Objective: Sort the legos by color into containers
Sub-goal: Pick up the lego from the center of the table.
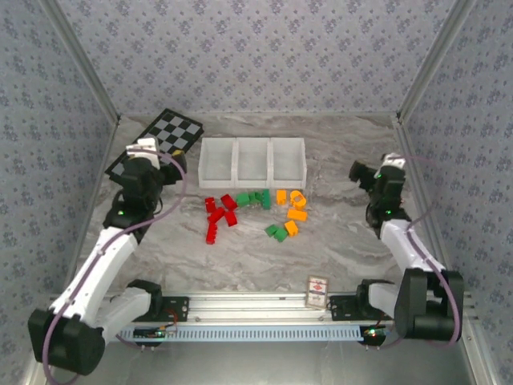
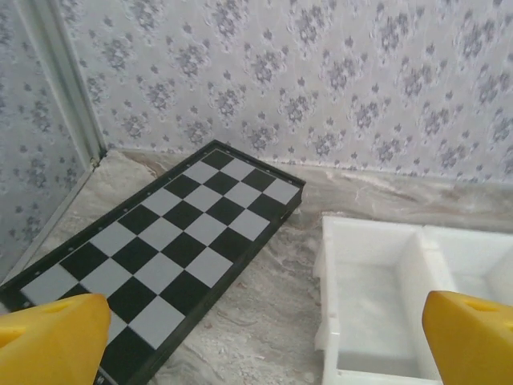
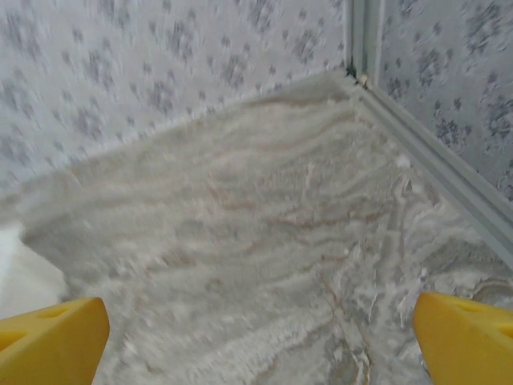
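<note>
Left hand (image 1: 151, 154) is hanging wide open, gripping nothing, above the near end of the checkerboard (image 1: 178, 128), just left of the containers (image 1: 237, 143). Right hand (image 1: 370, 172) is gaping open too and is empty, hovering over bare tabletop (image 1: 345, 241) to the right of the containers. The legos (image 1: 255, 210) are lying loose on the tabletop just in front of the containers, with reds to the left, greens mostly in the middle and oranges to the right. A card box (image 1: 318, 291) is sitting by the arm bases.

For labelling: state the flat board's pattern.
Checkerboard: black and white squares; best in left wrist view.
</note>
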You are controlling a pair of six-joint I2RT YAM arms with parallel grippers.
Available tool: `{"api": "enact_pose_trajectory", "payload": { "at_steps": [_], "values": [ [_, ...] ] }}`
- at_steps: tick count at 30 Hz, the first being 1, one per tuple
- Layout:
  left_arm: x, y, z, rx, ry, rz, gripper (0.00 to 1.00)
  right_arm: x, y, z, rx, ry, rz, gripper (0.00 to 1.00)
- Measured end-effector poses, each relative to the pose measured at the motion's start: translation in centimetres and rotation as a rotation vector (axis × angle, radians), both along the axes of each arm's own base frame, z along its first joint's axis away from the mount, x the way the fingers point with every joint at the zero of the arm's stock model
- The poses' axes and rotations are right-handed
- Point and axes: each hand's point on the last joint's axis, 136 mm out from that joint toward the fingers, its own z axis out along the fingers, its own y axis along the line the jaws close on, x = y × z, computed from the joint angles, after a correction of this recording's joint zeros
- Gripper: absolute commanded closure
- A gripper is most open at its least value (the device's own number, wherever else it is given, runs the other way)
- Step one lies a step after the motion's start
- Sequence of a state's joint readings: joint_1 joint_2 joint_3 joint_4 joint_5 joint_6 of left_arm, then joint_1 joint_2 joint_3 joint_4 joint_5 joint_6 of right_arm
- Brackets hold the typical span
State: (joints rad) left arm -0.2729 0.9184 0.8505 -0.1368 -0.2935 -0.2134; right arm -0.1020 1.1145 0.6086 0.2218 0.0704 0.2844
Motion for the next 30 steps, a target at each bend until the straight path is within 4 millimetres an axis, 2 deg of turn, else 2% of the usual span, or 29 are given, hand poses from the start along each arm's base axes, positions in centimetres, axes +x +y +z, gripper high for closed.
{"api": "enact_pose_trajectory", "payload": {
  "at_steps": [1, 3, 5, 9, 13, 15, 17, 23, 26, 30],
  "values": [
    [-0.7, 0.1, 0.9, -0.014, 0.010, 0.003, 0.00, -0.1, -0.2, 1.1, 0.045, -0.002, 0.005, 0.00],
    [-2.1, 0.2, 1.7, -0.036, 0.043, -0.008, 0.00, -0.5, 0.8, 2.1, 0.128, 0.036, 0.049, 0.00],
    [-3.9, 0.0, 1.0, -0.057, 0.108, -0.040, 0.00, -1.0, 2.9, 2.4, 0.224, 0.110, 0.120, 0.00],
    [-7.2, -1.6, -2.9, -0.117, 0.278, -0.145, 0.00, -3.4, 8.3, 1.2, 0.339, 0.287, 0.242, 0.00],
    [-10.5, -3.3, -8.9, -0.178, 0.480, -0.234, 0.00, -8.1, 15.6, -1.6, 0.319, 0.506, 0.420, 0.02],
    [-11.8, -4.0, -10.7, -0.179, 0.548, -0.267, 0.00, -10.3, 17.8, -2.8, 0.286, 0.589, 0.487, 0.06],
    [-12.7, -4.7, -11.5, -0.185, 0.583, -0.303, 0.00, -11.8, 19.1, -4.1, 0.255, 0.666, 0.529, 0.12],
    [-12.9, -5.3, -11.2, -0.208, 0.577, -0.333, 0.00, -13.7, 20.8, -8.1, 0.171, 0.847, 0.598, 0.20],
    [-12.9, -5.5, -11.3, -0.212, 0.587, -0.341, 0.00, -14.4, 22.0, -9.4, 0.127, 0.912, 0.647, 0.22],
    [-13.1, -5.9, -11.4, -0.210, 0.595, -0.357, 0.00, -14.0, 23.6, -9.9, 0.071, 0.955, 0.700, 0.25]
  ]
}}
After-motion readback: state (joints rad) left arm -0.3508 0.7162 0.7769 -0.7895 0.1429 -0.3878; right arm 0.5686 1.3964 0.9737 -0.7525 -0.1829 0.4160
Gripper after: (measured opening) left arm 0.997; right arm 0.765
